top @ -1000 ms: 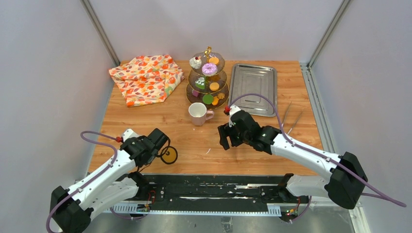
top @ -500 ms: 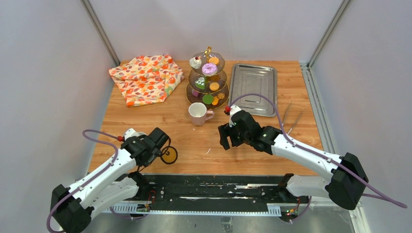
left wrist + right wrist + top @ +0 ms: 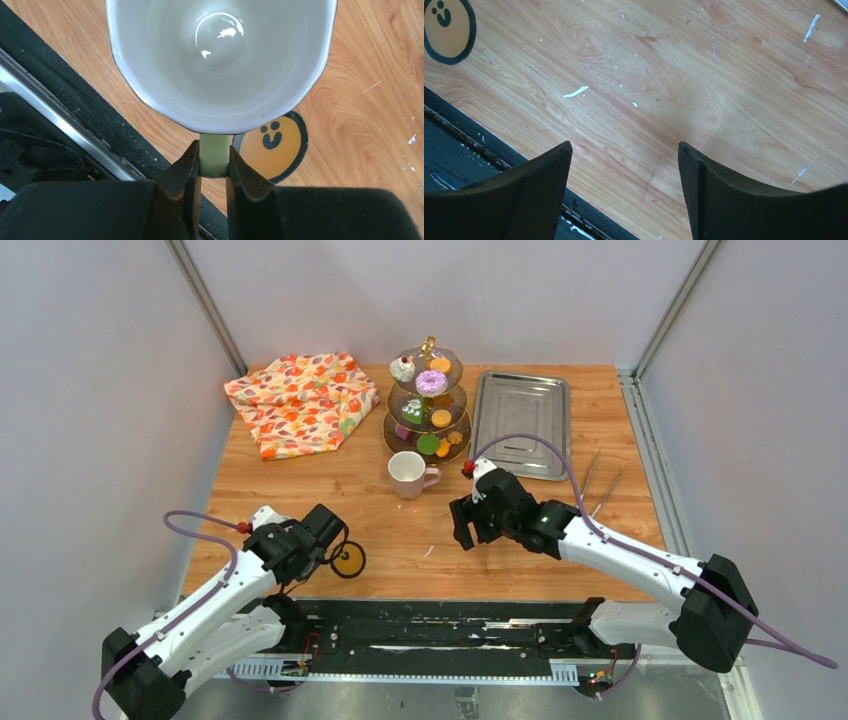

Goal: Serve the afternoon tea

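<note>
My left gripper (image 3: 214,151) is shut on the yellow-green handle of a mug (image 3: 220,60) with a white, empty inside. It holds the mug near the table's front left, beside an orange smiley coaster (image 3: 272,147). In the top view my left gripper (image 3: 336,542) hides the mug. The pink mug (image 3: 408,473) stands mid-table in front of the three-tier stand (image 3: 427,400), which carries small pastries. My right gripper (image 3: 624,150) is open and empty over bare wood, and in the top view it (image 3: 464,528) hovers right of centre.
A floral cloth (image 3: 300,400) lies at the back left. A steel tray (image 3: 520,420) lies at the back right with metal tongs (image 3: 597,485) beside it. The coaster (image 3: 348,560) sits near the front edge. A black rail runs along the near edge.
My left arm has edged very slightly toward the near left with the mug. The right arm has not moved.
</note>
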